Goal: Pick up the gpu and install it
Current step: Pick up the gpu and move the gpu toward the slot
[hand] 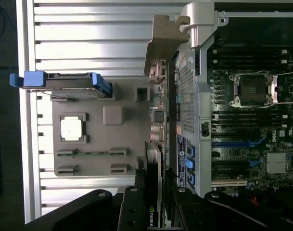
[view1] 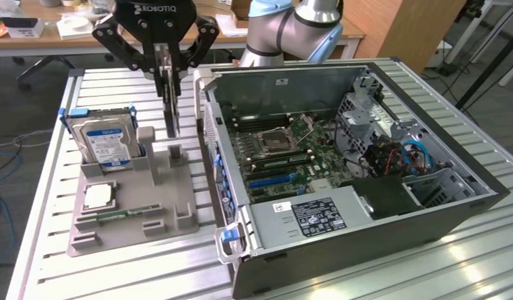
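Pincer [view1: 162, 62] pinching gpu [view1: 170, 109], held aloft.
It hangs upright above grey holder tray [view1: 131, 234], just beside open computer case [view1: 423, 212] on table [view1: 406, 275].

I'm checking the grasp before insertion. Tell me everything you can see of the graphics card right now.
The thin, dark, rectangular graphics card hangs upright and edge-on, clamped near its top by the black gripper. Its lower edge is above the grey plastic parts tray. A pale metal bracket caps one end, and the wrist view shows small components along the board. It is close beside the open computer case, apparently without touching it.
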Robot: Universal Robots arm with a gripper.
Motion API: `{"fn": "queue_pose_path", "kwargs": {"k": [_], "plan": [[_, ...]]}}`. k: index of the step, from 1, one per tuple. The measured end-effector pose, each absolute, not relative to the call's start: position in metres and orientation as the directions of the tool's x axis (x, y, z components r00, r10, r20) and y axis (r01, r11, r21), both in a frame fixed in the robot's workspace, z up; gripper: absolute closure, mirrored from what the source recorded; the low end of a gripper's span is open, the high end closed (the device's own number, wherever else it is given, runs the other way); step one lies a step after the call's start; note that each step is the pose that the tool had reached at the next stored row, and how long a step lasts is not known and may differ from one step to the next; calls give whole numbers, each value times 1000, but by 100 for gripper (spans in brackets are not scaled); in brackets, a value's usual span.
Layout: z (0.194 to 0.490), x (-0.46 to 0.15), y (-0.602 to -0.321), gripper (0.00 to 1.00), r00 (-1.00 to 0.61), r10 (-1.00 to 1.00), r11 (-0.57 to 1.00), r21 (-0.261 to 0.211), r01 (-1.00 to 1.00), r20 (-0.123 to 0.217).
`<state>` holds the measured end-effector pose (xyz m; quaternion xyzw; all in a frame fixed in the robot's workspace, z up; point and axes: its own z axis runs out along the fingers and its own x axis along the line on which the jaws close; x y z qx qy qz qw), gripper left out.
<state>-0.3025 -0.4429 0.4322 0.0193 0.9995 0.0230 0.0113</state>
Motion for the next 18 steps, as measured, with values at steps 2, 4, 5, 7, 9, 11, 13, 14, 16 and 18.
{"fn": "queue_pose_path", "kwargs": {"k": [2, 4, 5, 7, 9, 11, 13, 14, 16, 18], "plan": [[432, -299, -443, 73, -999, 39, 998, 46, 38, -22], [432, -295, -443, 73, -999, 39, 998, 46, 38, -22], [432, -293, -443, 73, -999, 39, 998, 47, 38, -22], [432, -290, -443, 73, -999, 39, 998, 47, 38, -22], [432, -285, -443, 73, -999, 39, 998, 47, 38, -22], [432, -280, -443, 73, -999, 39, 998, 47, 38, -22], [432, -275, -443, 73, -999, 39, 998, 47, 38, -22], [432, -272, -443, 73, -999, 39, 998, 47, 38, -22], [432, -266, -443, 73, -999, 39, 998, 47, 38, -22], [432, -260, -443, 73, -999, 39, 998, 47, 38, -22]]}}
